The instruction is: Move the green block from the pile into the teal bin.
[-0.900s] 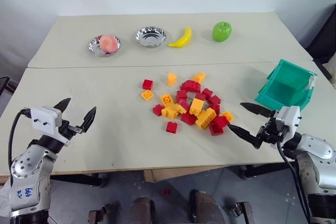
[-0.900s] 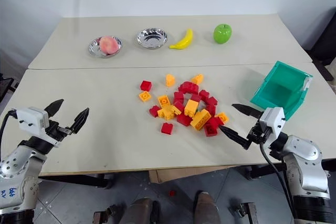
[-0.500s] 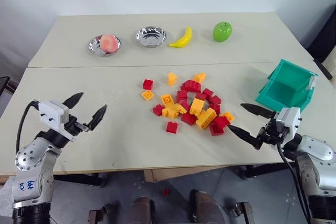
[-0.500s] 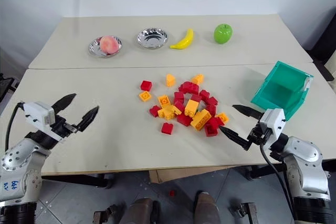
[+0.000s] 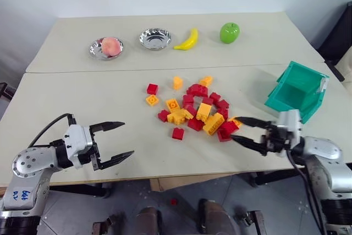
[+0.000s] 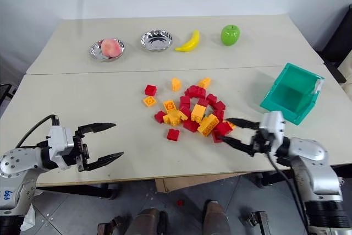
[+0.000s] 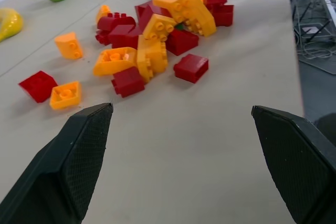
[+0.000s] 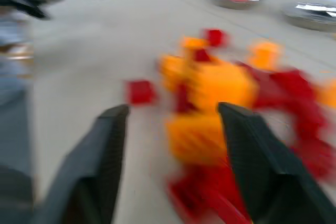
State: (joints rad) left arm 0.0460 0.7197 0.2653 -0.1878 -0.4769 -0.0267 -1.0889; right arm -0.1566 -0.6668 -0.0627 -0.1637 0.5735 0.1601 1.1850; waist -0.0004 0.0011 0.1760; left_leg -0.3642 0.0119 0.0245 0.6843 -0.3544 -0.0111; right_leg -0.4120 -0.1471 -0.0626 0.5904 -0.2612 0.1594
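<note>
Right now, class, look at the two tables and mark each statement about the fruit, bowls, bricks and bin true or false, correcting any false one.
1. The peach lies in a silver bowl. True.
2. The banana lies in the second silver bowl. False: it lies on the far table between that bowl and the apple.
3. The teal bin stands at the right of the pile of bricks. True.
4. The right gripper is shut on a yellow brick. False: its fingers are apart at the pile's right edge, holding nothing.
5. The left gripper is open above bare table, well clear of the pile. True.
</note>
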